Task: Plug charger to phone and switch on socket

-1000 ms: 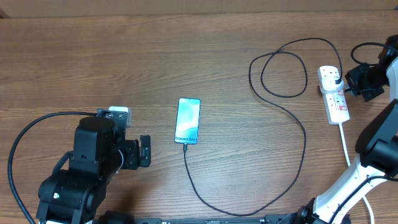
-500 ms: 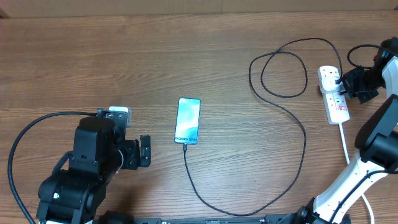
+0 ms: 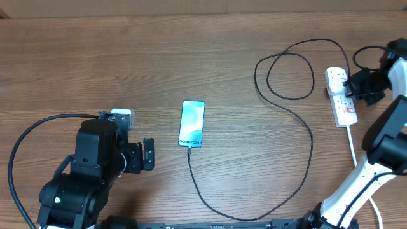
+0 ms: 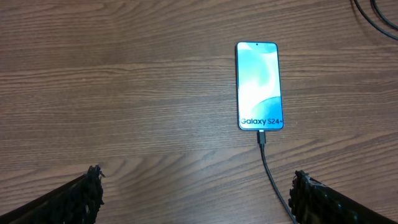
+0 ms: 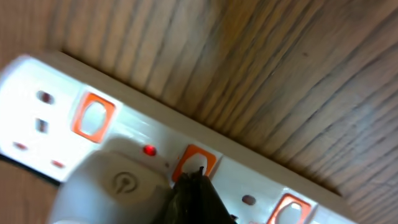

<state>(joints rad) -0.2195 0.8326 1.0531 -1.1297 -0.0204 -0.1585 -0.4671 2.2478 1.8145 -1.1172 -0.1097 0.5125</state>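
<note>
The phone (image 3: 192, 123) lies face up mid-table, its light-blue screen reading "Galaxy"; it also shows in the left wrist view (image 4: 259, 86). The charger cable (image 3: 310, 137) runs from the phone's bottom edge, where its connector (image 4: 263, 138) is plugged in, and loops right to a plug (image 3: 344, 79) in the socket strip (image 3: 345, 109). My right gripper (image 3: 353, 86) is shut, its tip (image 5: 196, 177) touching an orange-framed switch (image 5: 198, 159) on the strip (image 5: 37, 106). A small red light (image 5: 149, 150) glows beside the switch. My left gripper (image 3: 148, 154) is open and empty, left of the phone.
The strip's thick white cord (image 3: 353, 149) runs toward the front right. The left arm's black cable (image 3: 25, 137) arcs at the front left. The charger cable forms a loop (image 3: 289, 73) at the back right. More orange-framed switches (image 5: 93, 116) sit along the strip.
My right gripper has moved a little left onto the socket strip. The left arm, the phone and the cable have not moved.
</note>
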